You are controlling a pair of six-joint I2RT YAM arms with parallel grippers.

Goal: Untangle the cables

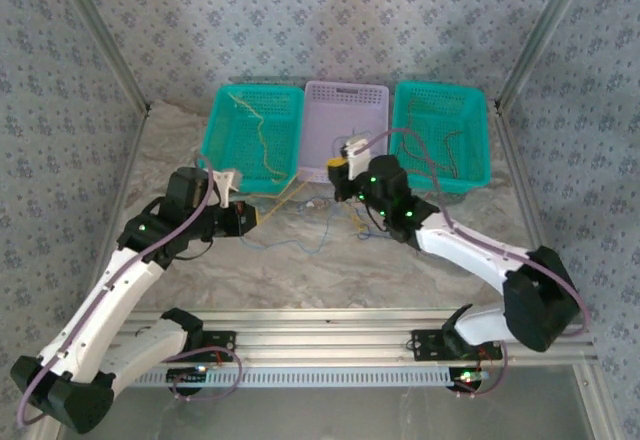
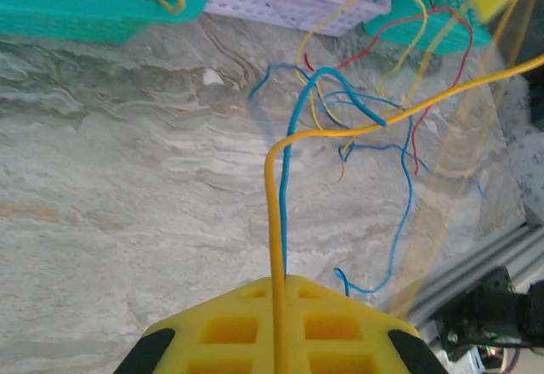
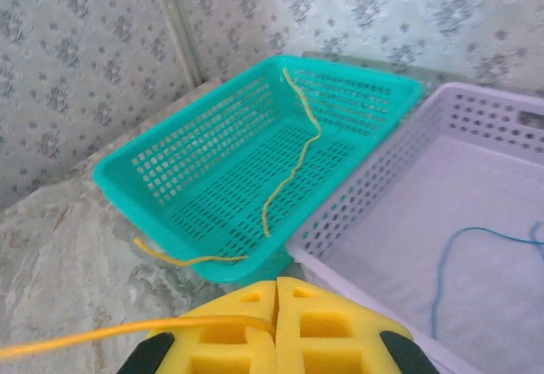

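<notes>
The left gripper (image 2: 276, 293) and the right gripper (image 3: 276, 293) were both clenched on what seemed one yellow cable (image 2: 272, 204), near the front of the lilac basket (image 1: 345, 88). The tangle of cables (image 2: 357, 127) lay on the table (image 1: 300, 270) just in front of that basket. I judge they should pull apart slowly and low, so the blue cable (image 2: 293, 119) crossing it slips off without knotting. I counted three baskets, two teal baskets (image 1: 210, 132) beside the lilac one, with one yellow strand in the left one and one blue strand inside the lilac; the tangle was too crossed to count.

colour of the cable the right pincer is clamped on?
Yellow. The right pincer is shut on a yellow cable, clearest in the right wrist view.
</notes>
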